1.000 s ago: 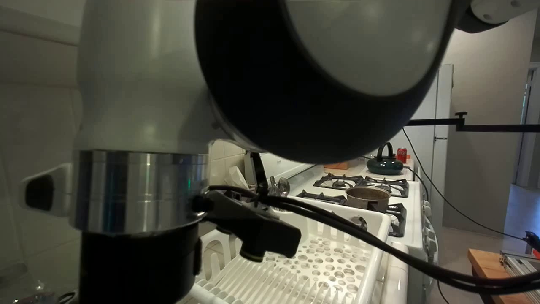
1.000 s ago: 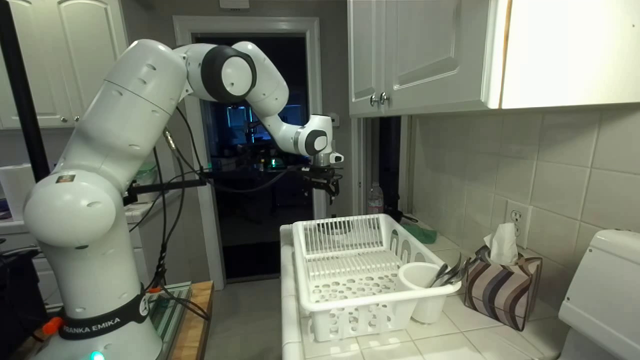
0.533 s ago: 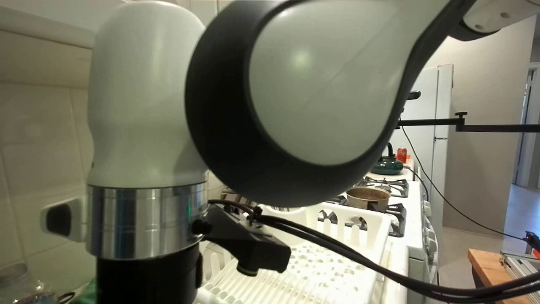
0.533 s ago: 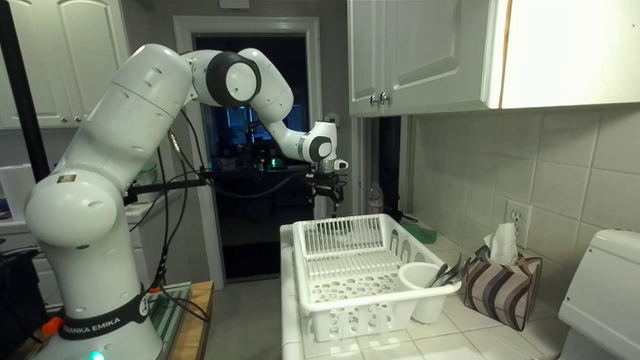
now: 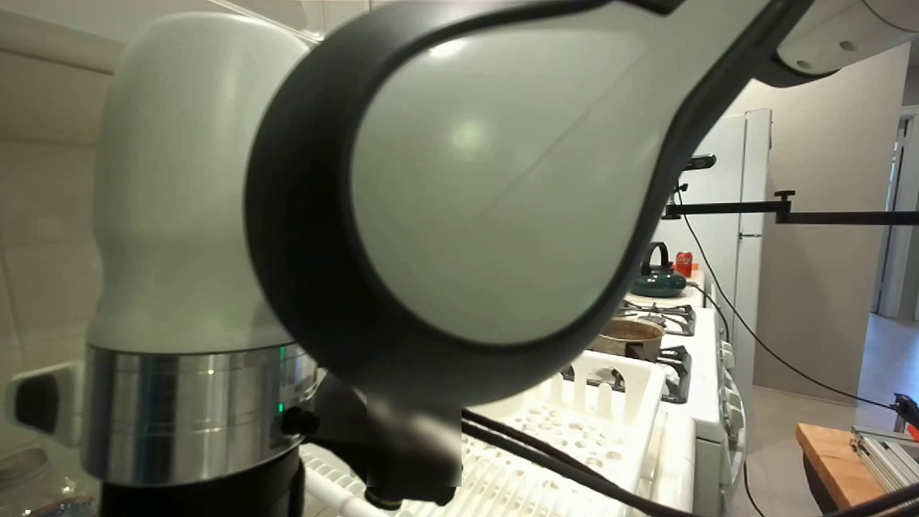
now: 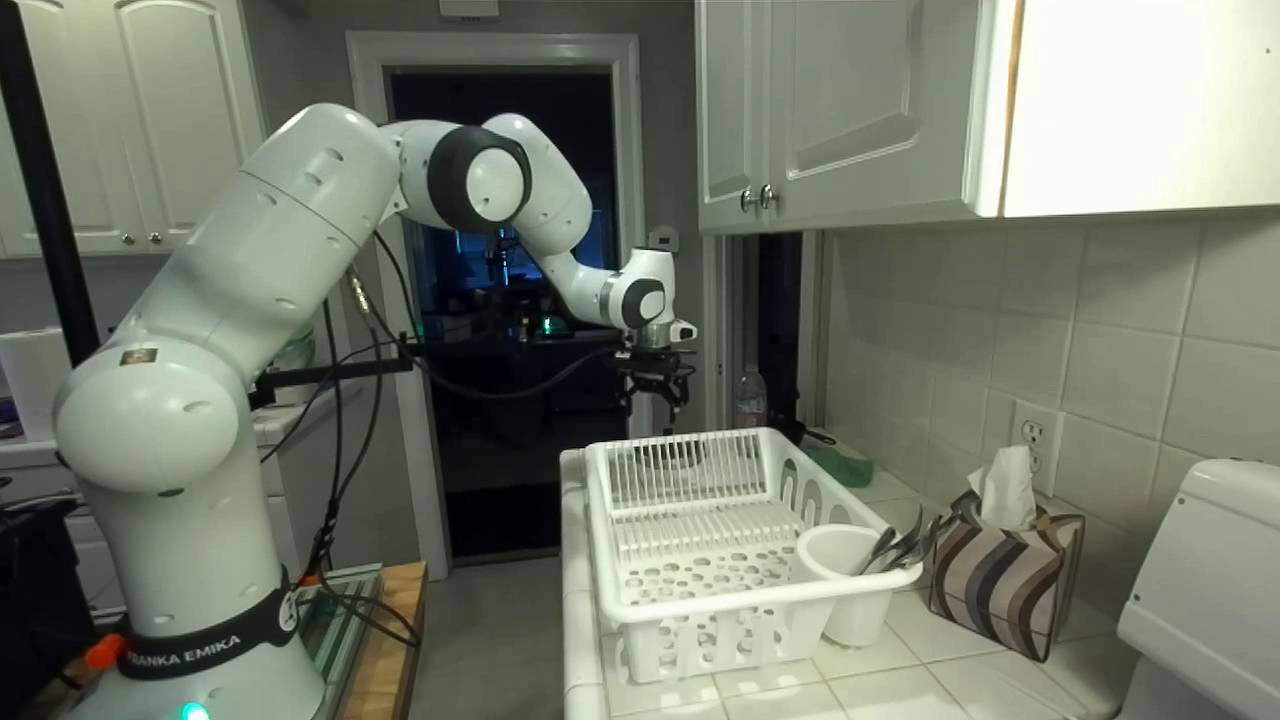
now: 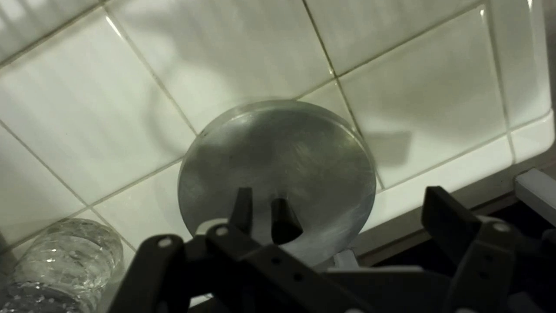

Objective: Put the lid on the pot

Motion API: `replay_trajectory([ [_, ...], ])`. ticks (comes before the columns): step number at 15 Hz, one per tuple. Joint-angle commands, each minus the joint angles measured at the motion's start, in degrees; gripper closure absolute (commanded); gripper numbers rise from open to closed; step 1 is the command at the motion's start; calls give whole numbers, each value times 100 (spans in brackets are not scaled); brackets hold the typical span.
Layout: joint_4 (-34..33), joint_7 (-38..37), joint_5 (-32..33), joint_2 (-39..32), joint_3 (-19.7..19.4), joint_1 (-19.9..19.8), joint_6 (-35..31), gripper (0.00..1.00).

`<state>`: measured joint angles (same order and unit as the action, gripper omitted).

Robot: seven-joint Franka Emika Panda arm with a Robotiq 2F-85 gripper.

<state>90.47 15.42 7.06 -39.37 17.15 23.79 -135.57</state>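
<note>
1. "FRANKA EMIKA", white capitals, first letter hard to make out: on the black band (image 6: pixel 205 647) low on my Panda arm (image 6: pixel 270 240), well apart from my jaws and lower.
2. White lettering (image 5: pixel 684 262), resembling Coca-Cola's, too small to spell out: on a red drink can (image 5: pixel 684 267), well apart from my jaws.
3. Label (image 6: pixel 750 413), reddish, unreadable: on a clear plastic bottle (image 6: pixel 749 388), right of my jaws in an exterior view.
4. Sticker (image 6: pixel 138 356), unreadable: on that same Panda arm, well left of my jaws there.
</note>
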Motion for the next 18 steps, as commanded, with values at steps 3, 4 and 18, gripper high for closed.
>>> replay_trajectory([
  [3, -203, -14, 55, -140, -4, 54, 12, 0],
  [4, -221, -15, 56, -159, -7, 59, 12, 0],
  [18, -550, -42, 84, -594, -52, 124, -32, 0],
])
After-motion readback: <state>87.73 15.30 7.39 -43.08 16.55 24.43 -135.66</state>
